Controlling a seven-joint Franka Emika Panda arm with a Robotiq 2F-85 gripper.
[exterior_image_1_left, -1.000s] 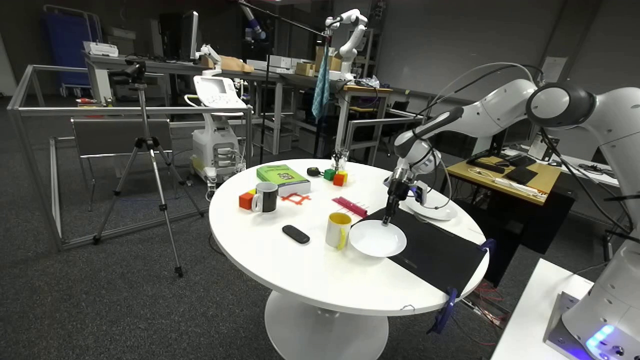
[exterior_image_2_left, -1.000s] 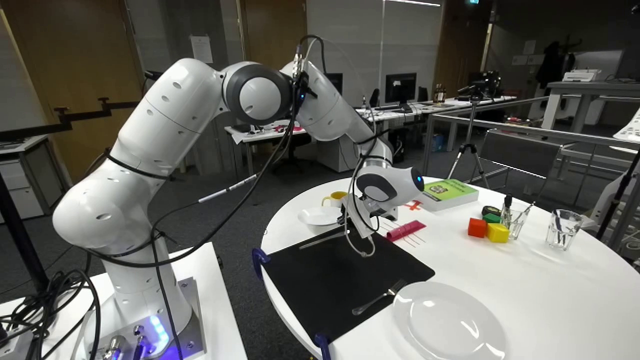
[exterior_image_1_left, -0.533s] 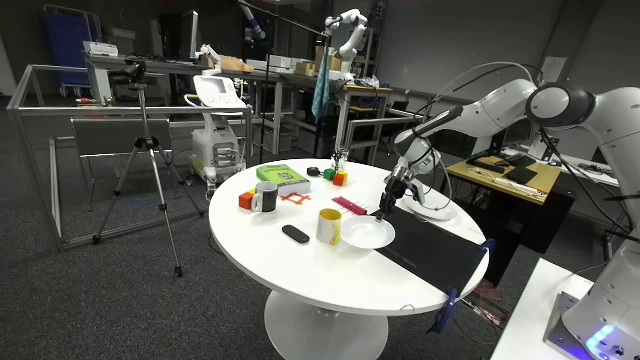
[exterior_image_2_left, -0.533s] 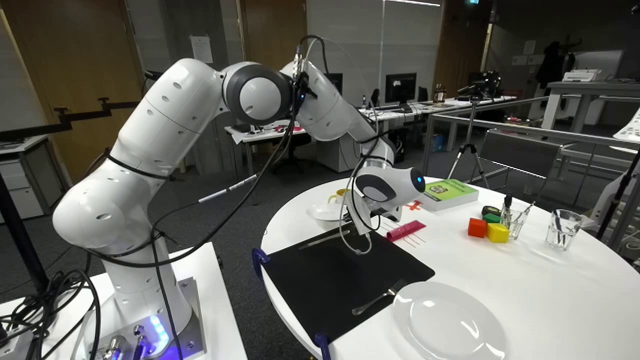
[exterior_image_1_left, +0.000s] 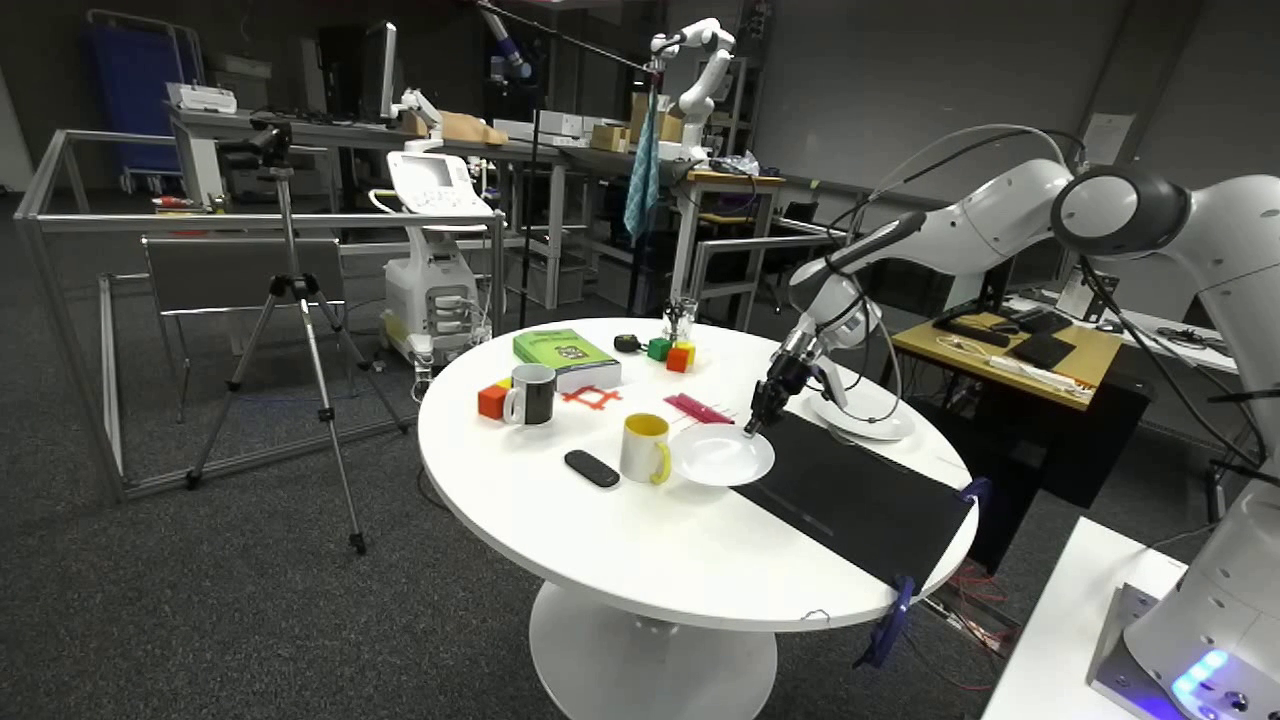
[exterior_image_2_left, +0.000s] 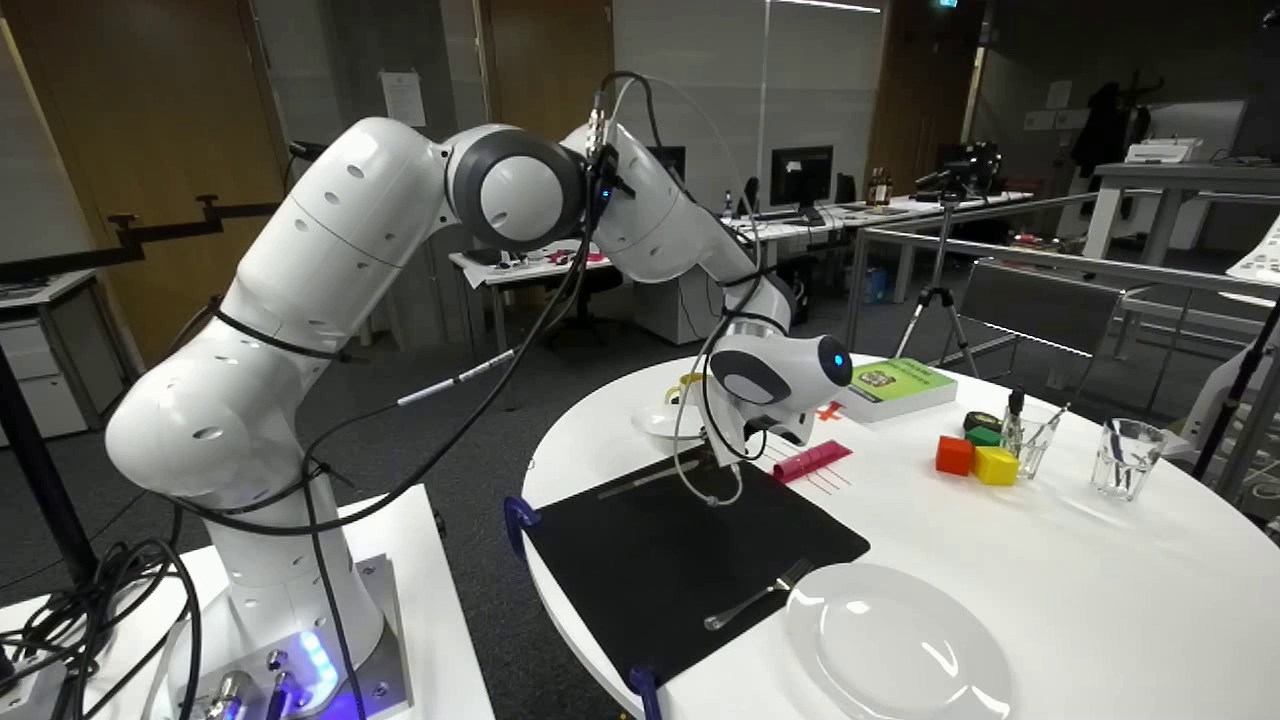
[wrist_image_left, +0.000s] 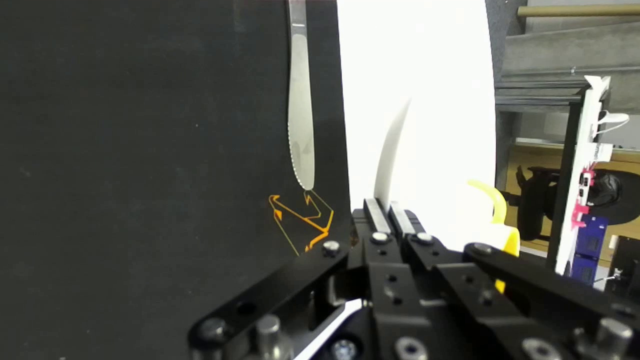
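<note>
The shallow white bowl (exterior_image_1_left: 720, 456) is at the very tips of the claw (wrist_image_left: 386, 206), clenched on its rim, a sliver of which shows between the fingers in the wrist view. The body of the bowl spreads to the right of the claw in that view, over the white table (exterior_image_1_left: 640, 545); whether its base rests there is hard to tell. Farther along that same side, just beside the bowl, a white mug with a yellow inside and handle (exterior_image_1_left: 640, 455) stands upright; whether mug and bowl touch cannot be told.

Left of the claw in the wrist view lies a black mat (wrist_image_left: 150, 175). A knife (wrist_image_left: 301, 110) rests on it, ahead and to the left of the fingertips, and an orange marking (wrist_image_left: 320, 229) shows nearer to them.

In an exterior view, a pink ribbed piece (exterior_image_2_left: 812, 461) lies near the claw, to its right. Nearer that camera than the claw, a fork (exterior_image_2_left: 742, 605) lies on the mat beside a white plate (exterior_image_2_left: 900, 640). Well apart from the claw are a green-topped book (exterior_image_2_left: 890, 385) and a yellow block (exterior_image_2_left: 996, 466).
</note>
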